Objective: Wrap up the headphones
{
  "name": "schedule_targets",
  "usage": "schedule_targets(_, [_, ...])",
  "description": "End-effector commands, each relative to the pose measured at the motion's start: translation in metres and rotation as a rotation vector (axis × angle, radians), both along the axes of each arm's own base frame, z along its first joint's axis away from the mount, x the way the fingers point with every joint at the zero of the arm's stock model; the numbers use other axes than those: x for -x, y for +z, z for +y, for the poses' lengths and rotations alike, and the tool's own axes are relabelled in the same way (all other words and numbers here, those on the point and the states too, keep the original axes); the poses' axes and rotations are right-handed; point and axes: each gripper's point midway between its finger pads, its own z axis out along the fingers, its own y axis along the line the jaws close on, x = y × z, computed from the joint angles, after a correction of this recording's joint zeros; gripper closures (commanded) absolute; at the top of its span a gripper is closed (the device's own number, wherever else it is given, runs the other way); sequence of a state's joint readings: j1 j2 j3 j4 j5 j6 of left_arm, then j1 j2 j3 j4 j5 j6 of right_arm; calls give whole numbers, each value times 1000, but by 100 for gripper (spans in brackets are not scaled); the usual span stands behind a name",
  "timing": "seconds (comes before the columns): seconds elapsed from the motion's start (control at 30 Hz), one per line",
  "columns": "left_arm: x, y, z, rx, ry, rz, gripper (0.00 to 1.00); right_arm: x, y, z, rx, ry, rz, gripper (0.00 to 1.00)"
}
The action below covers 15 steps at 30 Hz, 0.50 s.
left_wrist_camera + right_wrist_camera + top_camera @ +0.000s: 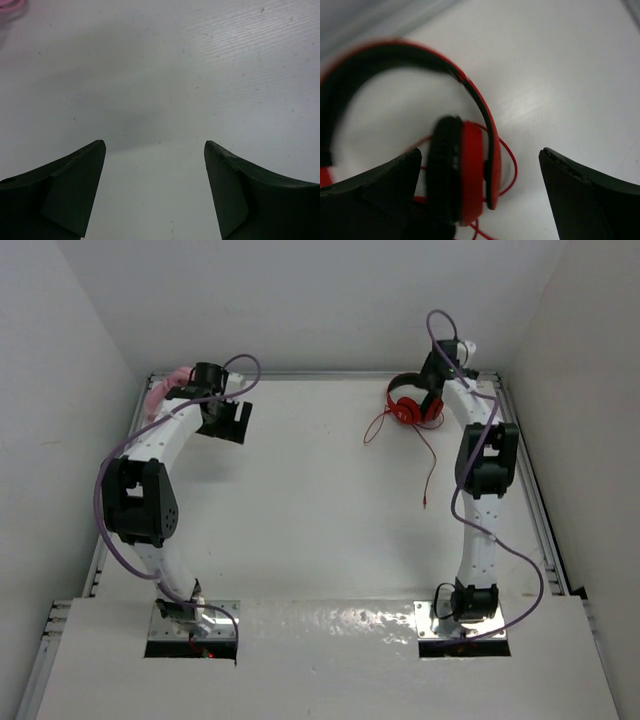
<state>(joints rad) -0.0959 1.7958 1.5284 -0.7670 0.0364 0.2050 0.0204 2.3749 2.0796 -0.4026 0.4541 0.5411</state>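
The red headphones (407, 405) lie at the table's far right, black-lined headband arching up, thin red cord (431, 465) trailing toward the near side. My right gripper (436, 390) hovers just over them, open. In the right wrist view one red ear cup with a black pad (462, 175) sits between my open fingers (585, 195), nearer the left one, with the headband (410, 57) arching above and cord looped beneath. My left gripper (225, 422) is open and empty over bare table at the far left, as the left wrist view (155, 150) shows.
Pale pink headphones (165, 390) lie at the far left corner behind my left arm, a sliver showing in the left wrist view (10, 4). A raised rail (330, 375) edges the table's far side and white walls close in behind and on both sides.
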Motion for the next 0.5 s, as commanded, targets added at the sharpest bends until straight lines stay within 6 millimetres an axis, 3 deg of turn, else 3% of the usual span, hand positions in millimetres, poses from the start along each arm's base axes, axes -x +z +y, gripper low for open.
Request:
schedule_targets(0.0, [-11,10,5,-10,-9,-18,23,7,-11,-5,1,-61,3,1])
schedule_targets(0.03, [-15,13,3,-6,-16,-27,24,8,-23,1,-20,-33,22,4])
schedule_targets(0.07, [-16,10,1,1,-22,-19,24,11,-33,9,-47,-3,44,13])
schedule_targets(0.13, [-20,12,1,3,-20,-27,25,12,-39,13,-55,9,47,23])
schedule_targets(0.17, [-21,12,1,4,-18,-32,26,17,-45,13,-56,5,59,35])
schedule_targets(0.2, [-22,16,0,6,-19,-39,27,15,-41,12,-45,12,41,68])
schedule_targets(0.27, [-21,22,-2,10,-39,-51,33,16,-22,13,-9,35,18,95])
schedule_targets(0.3, [-21,29,-8,24,-64,-63,39,16,-12,15,47,88,23,100])
schedule_targets(0.37, [-21,41,-16,25,-114,-83,39,22,20,42,125,204,-13,100])
schedule_targets(0.4, [-21,56,-29,32,-169,-111,39,31,56,69,208,322,-43,100])
schedule_targets(0.43, [-21,64,-37,37,-200,-125,38,50,44,82,248,392,3,100])
schedule_targets(0.47, [-24,81,-48,49,-231,-164,37,58,56,98,280,445,-19,100])
